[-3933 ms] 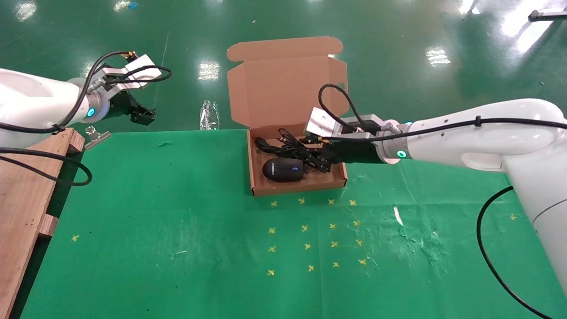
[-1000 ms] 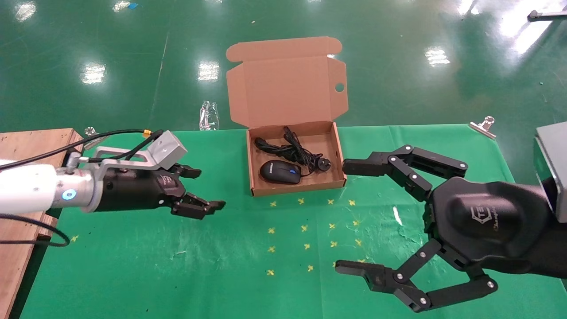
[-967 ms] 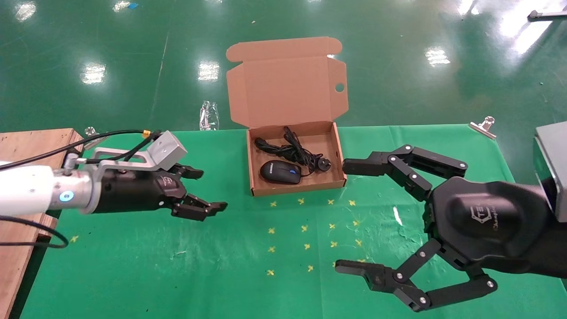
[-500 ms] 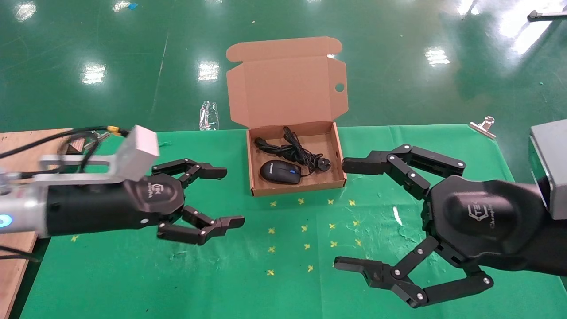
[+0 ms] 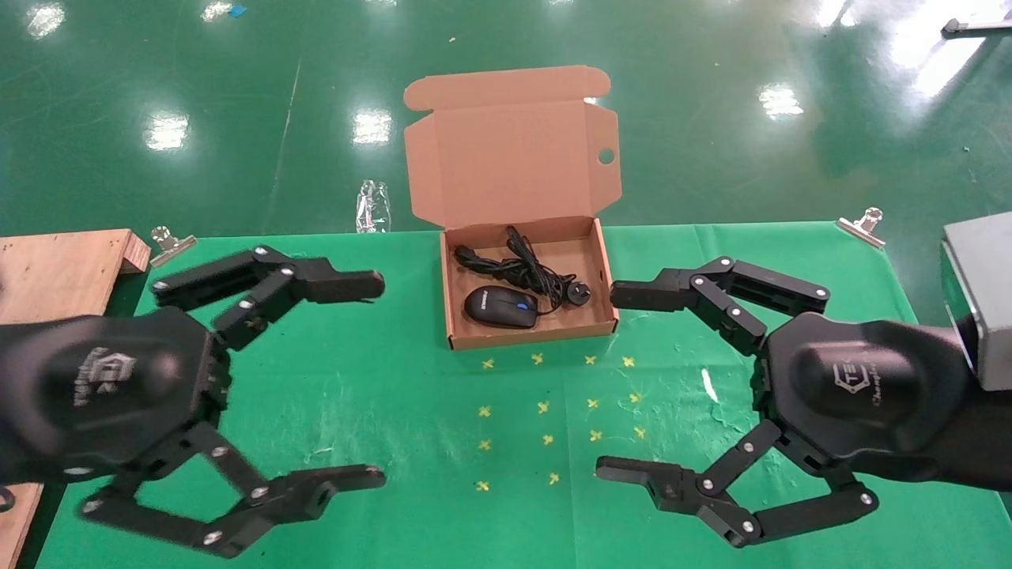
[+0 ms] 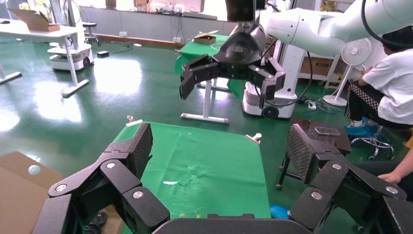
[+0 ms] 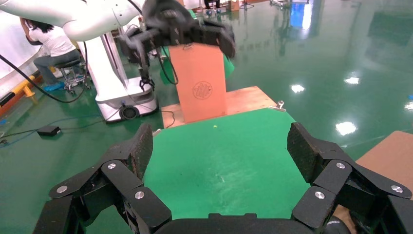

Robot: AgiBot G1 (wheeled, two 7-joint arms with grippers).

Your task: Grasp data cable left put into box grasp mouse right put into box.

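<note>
The brown cardboard box (image 5: pixel 506 158) stands open at the table's far middle, lid upright. Inside lie the glossy black mouse (image 5: pixel 504 307) with its blue wheel and, behind it, the bundled black data cable (image 5: pixel 518 269) with its plug (image 5: pixel 575 294). My left gripper (image 5: pixel 371 381) is open and empty, raised over the table left of the box. My right gripper (image 5: pixel 615 383) is open and empty, raised right of the box. In the left wrist view my left gripper (image 6: pixel 220 148) spans bare green cloth. In the right wrist view my right gripper (image 7: pixel 219 148) does the same.
A wooden board (image 5: pixel 55 269) lies at the table's left edge. Metal clips (image 5: pixel 170 243) (image 5: pixel 862 224) hold the green cloth at the far corners. Yellow cross marks (image 5: pixel 545 407) lie in front of the box. A crumpled clear wrapper (image 5: pixel 373 205) lies on the floor behind.
My right gripper left the mouse in the box and pulled back, open. In the last half second my left gripper swung nearer and stayed wide open. The right one barely moved.
</note>
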